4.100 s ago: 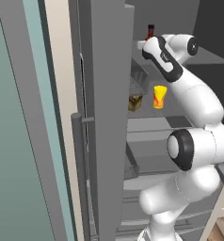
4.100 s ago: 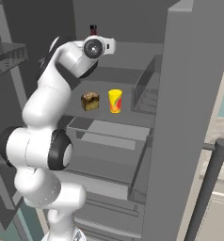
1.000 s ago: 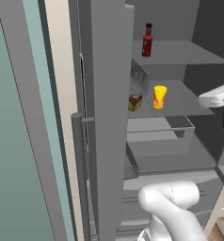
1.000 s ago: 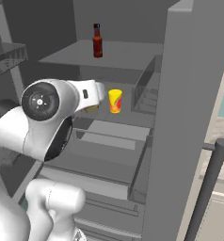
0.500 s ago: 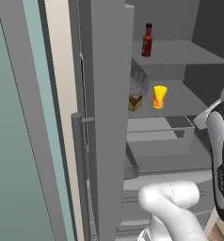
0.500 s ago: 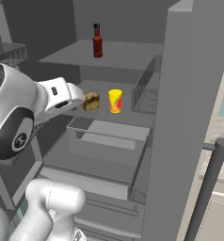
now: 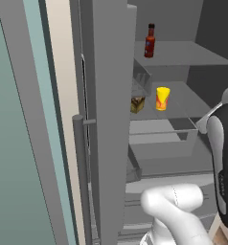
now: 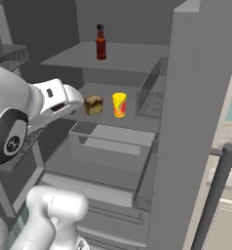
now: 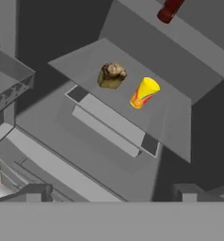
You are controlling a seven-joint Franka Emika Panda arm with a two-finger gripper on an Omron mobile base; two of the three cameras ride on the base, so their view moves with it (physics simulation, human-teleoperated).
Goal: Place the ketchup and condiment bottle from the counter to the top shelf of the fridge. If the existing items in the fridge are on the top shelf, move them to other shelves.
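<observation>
Grey throughout, the fridge (image 8: 196, 73) stands open, a tall matte cabinet of flat panels; its door carries a long round bar handle (image 7: 80, 182), and a cream strip of wall with a pale green panel shows beyond the door in the left base view. Highest inside is the top shelf (image 8: 132, 56), a plain smooth grey slab; the condiment bottle (image 8: 101, 42) stands upright on it toward the front, slim, dark red-brown, narrow-necked, with a small black cap. One level down, a second grey shelf (image 8: 137, 117) bears the existing items side by side and just apart; the yellow cup (image 8: 119, 105) is tapered, upright, marked in red; the brown lump (image 8: 93, 105) is blocky and rough-surfaced. Below that shelf sits a translucent grey drawer (image 8: 108, 141), rectangular, with further drawers beneath. The ketchup appears nowhere in these frames. The white arm (image 8: 20, 117), glossy with dark joints, reaches in front of the fridge interior; in the hand view the two dark fingertips (image 9: 34, 192) stand far apart at the lower corners, jaws wide and holding nothing.
</observation>
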